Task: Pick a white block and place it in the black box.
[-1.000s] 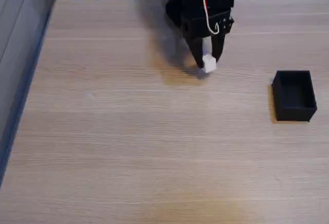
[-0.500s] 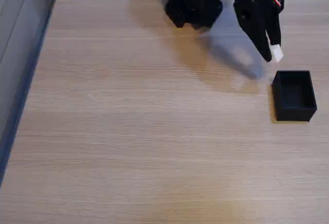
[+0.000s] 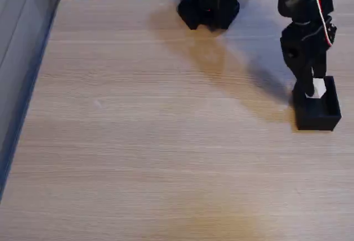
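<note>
The black box (image 3: pixel 323 116) stands on the wooden table at the right in the fixed view. My gripper (image 3: pixel 314 89) points down over the box's far left part, its tips at the box opening. Between the tips is the white block (image 3: pixel 317 88), a small white cube held just above or inside the box's rim. The gripper is shut on the block. The arm reaches in from the top right, and its black base (image 3: pixel 209 0) stands at the table's far edge.
The light wooden table (image 3: pixel 138 141) stretches wide to the left and front of the box. Its left edge drops off along a dark strip (image 3: pixel 22 97). The arm's shadow lies on the table between base and box.
The gripper carried the white block from the middle of the far table rightward, then lowered it onto the black box's opening.
</note>
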You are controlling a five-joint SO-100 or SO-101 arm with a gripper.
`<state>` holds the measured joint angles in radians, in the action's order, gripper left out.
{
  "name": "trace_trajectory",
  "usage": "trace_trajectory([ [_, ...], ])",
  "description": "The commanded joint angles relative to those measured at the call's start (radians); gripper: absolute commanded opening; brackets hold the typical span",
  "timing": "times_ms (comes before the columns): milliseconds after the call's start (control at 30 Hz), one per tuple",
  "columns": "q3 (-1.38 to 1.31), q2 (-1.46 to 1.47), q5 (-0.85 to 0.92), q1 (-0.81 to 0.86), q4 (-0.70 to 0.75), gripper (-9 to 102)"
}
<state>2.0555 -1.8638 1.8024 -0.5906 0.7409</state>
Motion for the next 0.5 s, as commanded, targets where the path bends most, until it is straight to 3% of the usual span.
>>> trace_trajectory([
  [0, -0.167, 0.107, -0.017, 0.015, 0.054, 0],
  [300, -0.295, 0.233, -0.038, 0.035, 0.138, 0],
  [467, -0.290, 0.230, -0.072, 0.029, 0.207, 9],
])
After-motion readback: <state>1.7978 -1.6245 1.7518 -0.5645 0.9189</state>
